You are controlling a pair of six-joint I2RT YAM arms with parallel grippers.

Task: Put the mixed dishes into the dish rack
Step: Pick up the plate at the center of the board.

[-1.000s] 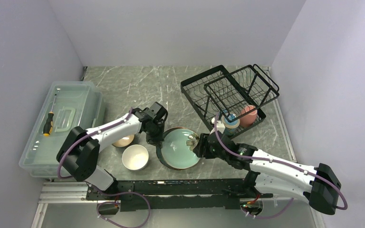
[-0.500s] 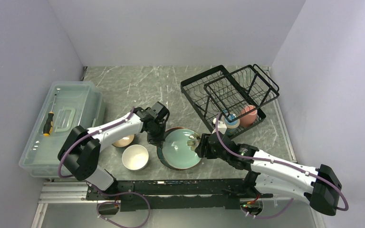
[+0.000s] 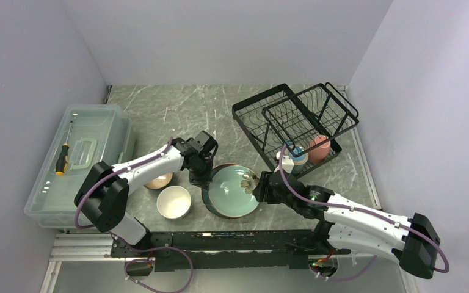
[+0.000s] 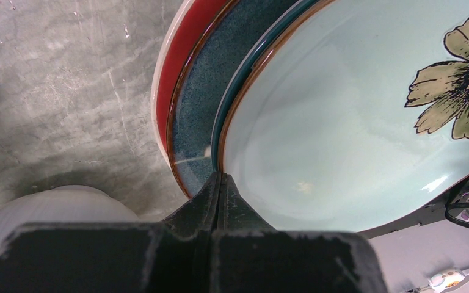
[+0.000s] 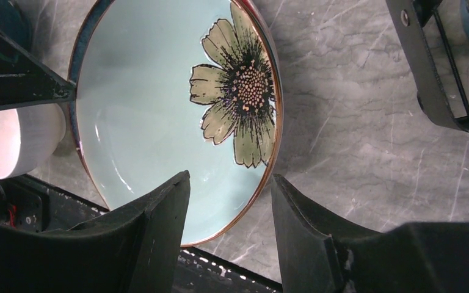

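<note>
Here, L gripper [image 4: 221, 181] was shut, tips against plate [image 4: 336, 122] rim at lower centre; R gripper [image 5: 231, 183] stood open astride plate's lower-right edge.

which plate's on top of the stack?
The mint-green plate with the flower: no plate lies on it. The dark blue plate and the red plate under it show only as rims.

High overview; two wrist close-ups, same plate [image 3: 232, 190]
</note>
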